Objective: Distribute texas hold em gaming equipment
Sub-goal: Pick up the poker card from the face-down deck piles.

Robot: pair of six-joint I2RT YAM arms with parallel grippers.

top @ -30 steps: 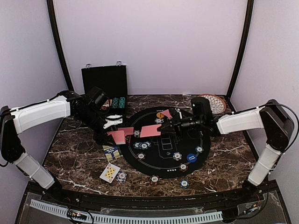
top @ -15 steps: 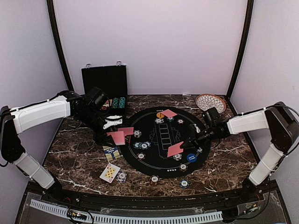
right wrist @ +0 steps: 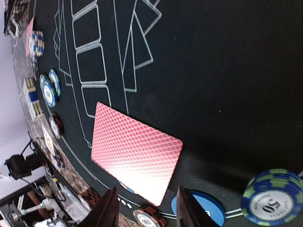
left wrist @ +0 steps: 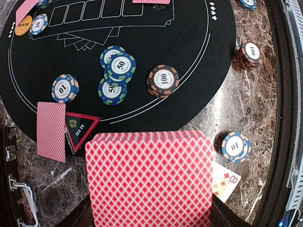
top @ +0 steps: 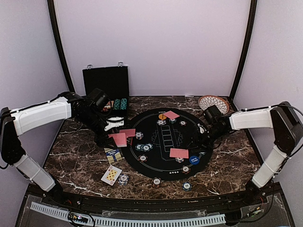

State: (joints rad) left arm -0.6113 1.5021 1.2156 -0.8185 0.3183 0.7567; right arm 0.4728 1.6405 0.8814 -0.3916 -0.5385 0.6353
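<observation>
My left gripper (top: 112,128) hovers over the mat's left edge, shut on a deck of red-backed cards (left wrist: 149,179) that hides its fingers. The right gripper (right wrist: 147,213) stands open low over the black round mat (top: 165,135), its fingers (right wrist: 107,212) apart. Just beyond them, one red-backed card (right wrist: 135,153) lies flat on the mat, seen from above as the card (top: 179,152). Another card (top: 171,115) lies at the mat's far side beside the orange button (top: 162,116). The blue button (right wrist: 195,211) sits beside the right fingers. Striped chips (left wrist: 117,66) dot the mat.
The open black chip case (top: 105,81) stands at the back left, and a patterned plate (top: 213,103) at the back right. An "ALL IN" triangle (left wrist: 80,126) and a red-backed card (left wrist: 51,131) lie under the left wrist. A face-up card (top: 111,175) and chips (top: 187,186) lie near the front.
The right gripper carried a red-backed card from beside the left arm's deck to the mat's near right, laid it flat and opened. The left arm has not moved.
</observation>
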